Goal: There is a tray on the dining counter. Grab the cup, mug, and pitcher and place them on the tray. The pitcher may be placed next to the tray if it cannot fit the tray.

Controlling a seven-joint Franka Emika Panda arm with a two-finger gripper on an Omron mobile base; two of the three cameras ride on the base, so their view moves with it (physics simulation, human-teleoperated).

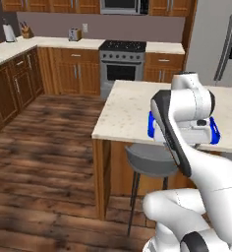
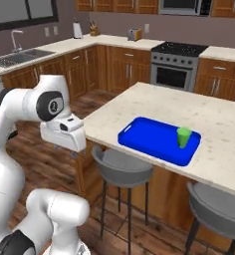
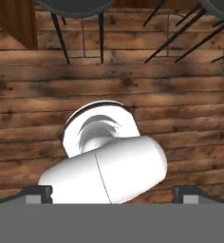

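Wood-floored kitchen, and the big beige dining counter carries the blue tray near the surface's front edge, green cup standing upright toward the tray's right end. The fingers are spread wide, empty, aimed at the floor off the surface's left corner. Mug and pitcher come next, I'd judge; best locate one before swinging the arm.

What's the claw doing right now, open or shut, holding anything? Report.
Claw: open, jaws spread wide, holding nothing, pointing down at the wood floor.
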